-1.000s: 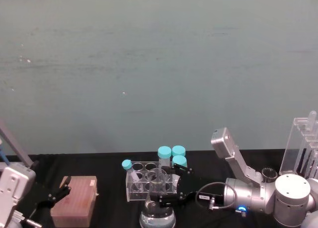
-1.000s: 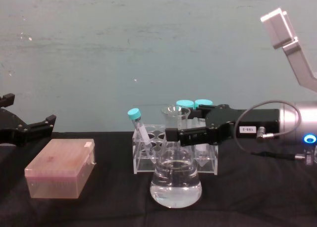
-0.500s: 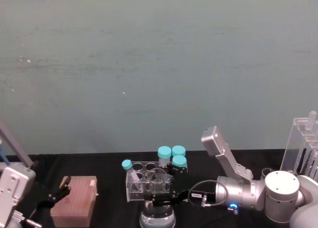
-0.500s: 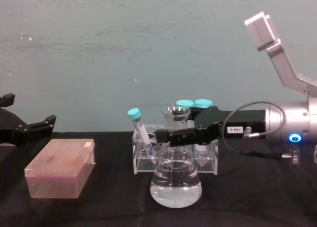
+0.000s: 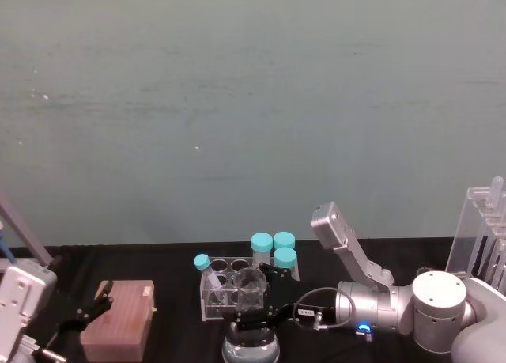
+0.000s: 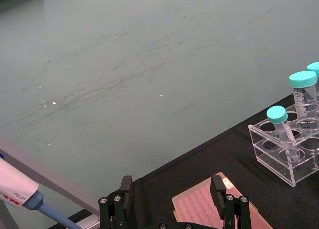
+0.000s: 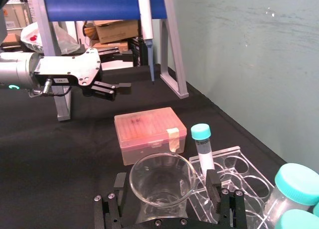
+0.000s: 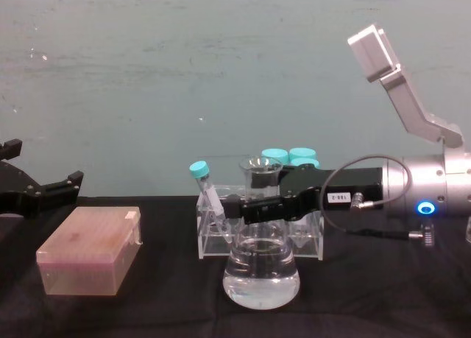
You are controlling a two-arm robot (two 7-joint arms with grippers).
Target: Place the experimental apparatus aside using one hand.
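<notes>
The large conical flask [image 8: 261,273] holds clear liquid and stands at the front middle of the black table. In the head view the flask [image 5: 250,349] sits low at the frame's edge. My right gripper [image 8: 254,207] reaches in from the right and is open, with one finger on each side of the flask's neck. From the right wrist view, the flask's mouth [image 7: 162,178] lies between the two fingers [image 7: 213,183] with a small gap on both sides. A tall acrylic stand with test tubes [image 5: 484,236] is at the far right. My left gripper [image 8: 45,188] hangs open and parked at the left.
A pink pipette tip box [image 8: 90,251] lies left of the flask. Just behind the flask is a clear tube rack [image 8: 213,238] with teal-capped tubes [image 8: 274,156], one leaning. A blue pipette stand [image 7: 99,4] is at the far left. A teal wall closes the back.
My right arm has slid left, bringing its open fingers from beside the flask to either side of its neck. The flask and my left arm have not moved.
</notes>
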